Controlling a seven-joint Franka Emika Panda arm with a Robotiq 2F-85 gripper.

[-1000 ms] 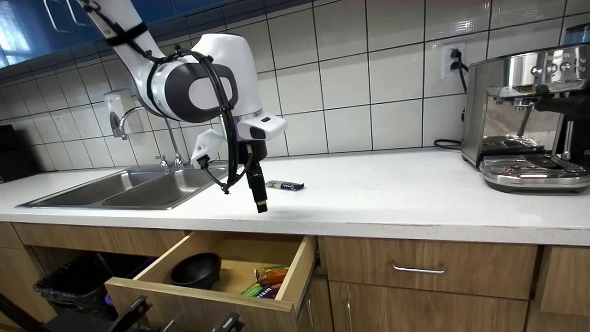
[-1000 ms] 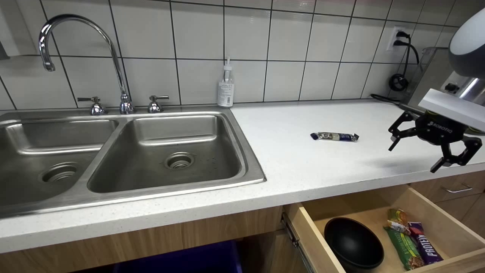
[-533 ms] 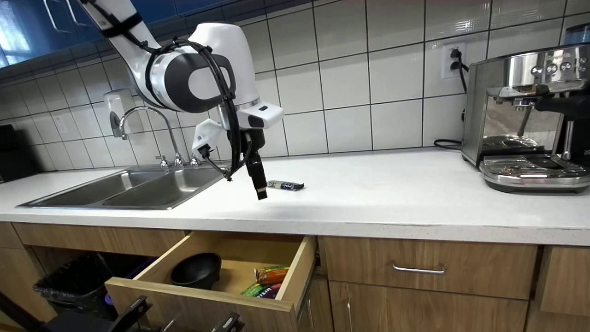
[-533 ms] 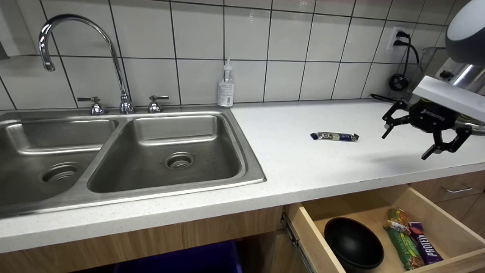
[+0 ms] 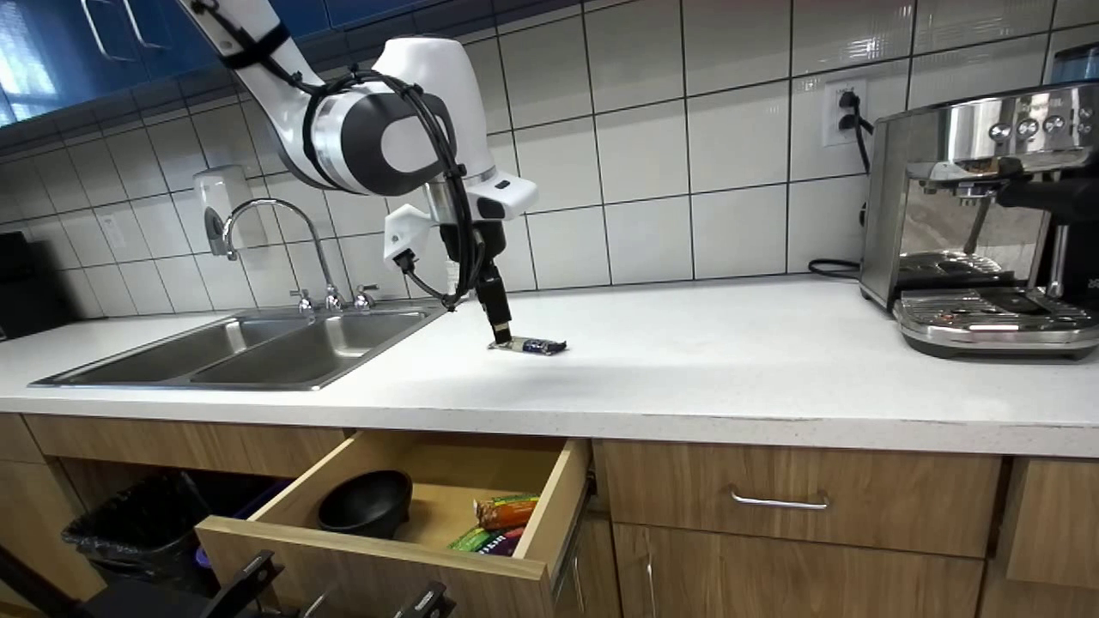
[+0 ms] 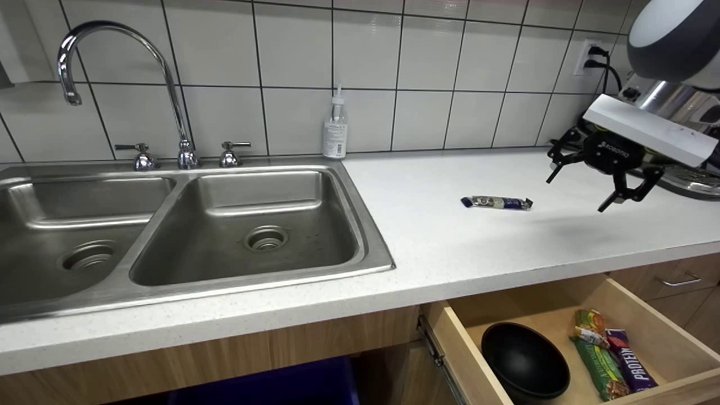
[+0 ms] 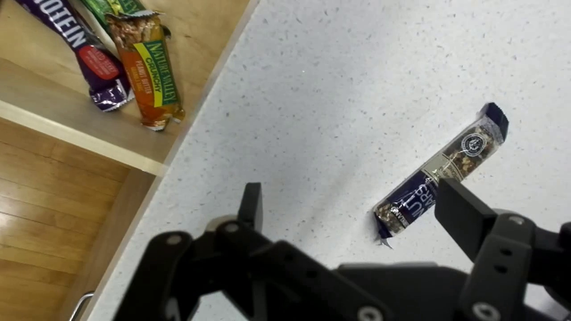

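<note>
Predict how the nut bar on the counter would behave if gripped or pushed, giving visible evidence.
The nut bar may be slippery, as its wrapper looks glossy. It would probably slide rather than roll, looking long and flattish on the smooth-looking counter. Its thin, flattened ends would likely bend easily.

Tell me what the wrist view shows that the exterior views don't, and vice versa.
Only the wrist view shows floor planks beside the drawer and a readable "Crunchy" on the orange bar. Only the exterior views show the sink, faucet and bowl. All share the end effector, nut bar, counter, drawer, orange bar, green bar and purple bar.
</note>
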